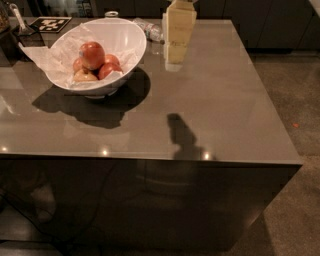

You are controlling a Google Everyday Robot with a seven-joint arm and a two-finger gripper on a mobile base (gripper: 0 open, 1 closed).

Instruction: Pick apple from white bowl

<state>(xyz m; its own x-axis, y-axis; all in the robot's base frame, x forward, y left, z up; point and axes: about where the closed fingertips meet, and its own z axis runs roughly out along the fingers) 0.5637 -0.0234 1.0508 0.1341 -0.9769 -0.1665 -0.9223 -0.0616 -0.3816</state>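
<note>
The white bowl (127, 37), lined with crumpled white paper, stands on the back left of the grey table (215, 110). The apple (92, 54), the largest one, red with an orange sheen, lies on top of the smaller apples in it. A smaller red apple (107, 70) and a pale yellowish-pink apple (84, 76) lie beside it. My gripper (175, 55) hangs from the top edge of the view, cream-coloured fingers pointing down, above the table to the right of the bowl and apart from it.
A clear plastic bottle (149, 30) lies behind the bowl near the gripper. A black-and-white marker card (50, 24) and a dark holder (20, 32) sit at the back left. A can top (112, 14) shows behind the bowl. Carpeted floor lies to the right.
</note>
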